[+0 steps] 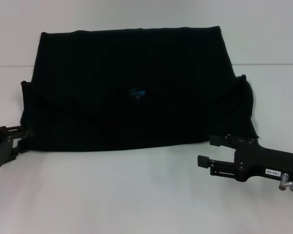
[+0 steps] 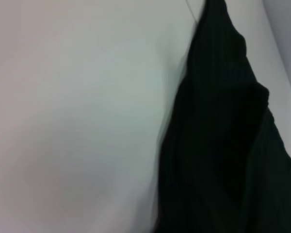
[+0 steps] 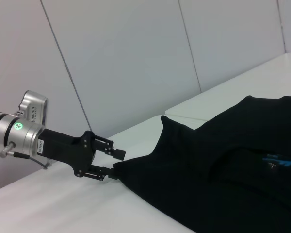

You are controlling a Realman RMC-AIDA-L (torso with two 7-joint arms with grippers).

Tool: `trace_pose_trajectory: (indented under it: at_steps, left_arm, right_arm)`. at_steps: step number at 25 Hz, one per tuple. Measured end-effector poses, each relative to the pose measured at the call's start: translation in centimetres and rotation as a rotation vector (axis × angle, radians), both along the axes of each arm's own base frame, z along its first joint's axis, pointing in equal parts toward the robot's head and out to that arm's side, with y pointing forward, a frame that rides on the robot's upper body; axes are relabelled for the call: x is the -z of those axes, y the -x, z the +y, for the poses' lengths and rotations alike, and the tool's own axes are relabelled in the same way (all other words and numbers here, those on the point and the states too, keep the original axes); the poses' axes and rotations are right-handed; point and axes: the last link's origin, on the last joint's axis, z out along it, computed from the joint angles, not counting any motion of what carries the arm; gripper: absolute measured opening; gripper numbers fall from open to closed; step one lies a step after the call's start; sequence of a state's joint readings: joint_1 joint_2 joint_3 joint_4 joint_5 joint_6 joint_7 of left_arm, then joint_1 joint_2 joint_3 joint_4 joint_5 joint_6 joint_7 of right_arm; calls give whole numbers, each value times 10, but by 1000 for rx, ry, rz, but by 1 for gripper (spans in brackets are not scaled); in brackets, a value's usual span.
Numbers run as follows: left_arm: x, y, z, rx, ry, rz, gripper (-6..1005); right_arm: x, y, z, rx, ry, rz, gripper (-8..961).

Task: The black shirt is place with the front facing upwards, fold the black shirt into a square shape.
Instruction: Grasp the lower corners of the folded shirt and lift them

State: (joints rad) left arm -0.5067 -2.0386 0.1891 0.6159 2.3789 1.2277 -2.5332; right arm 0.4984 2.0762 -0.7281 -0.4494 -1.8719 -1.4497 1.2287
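The black shirt (image 1: 132, 92) shows a blue label (image 1: 136, 92); left end effector (image 3: 115, 165) pinches its corner.

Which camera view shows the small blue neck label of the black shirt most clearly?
The right wrist view shows it best: the blue neck label appears largest there, lying on the black shirt. The head view shows it only as a small blue patch near the shirt's middle. The left wrist view shows only black fabric and table, no label.
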Motion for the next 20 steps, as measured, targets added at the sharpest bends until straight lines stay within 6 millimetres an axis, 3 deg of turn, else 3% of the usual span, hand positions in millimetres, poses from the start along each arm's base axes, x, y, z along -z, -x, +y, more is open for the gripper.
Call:
trace_pose_trajectory:
  at_steps: [7, 12, 18, 20]
  left_arm:
    - [3, 1, 1, -4, 12, 16, 446]
    - [5, 2, 0, -12, 10, 21, 206]
    - [7, 2, 1, -11, 8, 28, 75]
    - [8, 1, 0, -8, 10, 26, 75]
  right_arm:
    - [-1, -1, -2, -1, 3, 6, 854]
    - [-2, -2, -4, -2, 6, 13, 852]
    - [-5, -5, -6, 6, -1, 15, 852]
    - [-9, -6, -5, 23, -9, 19, 852]
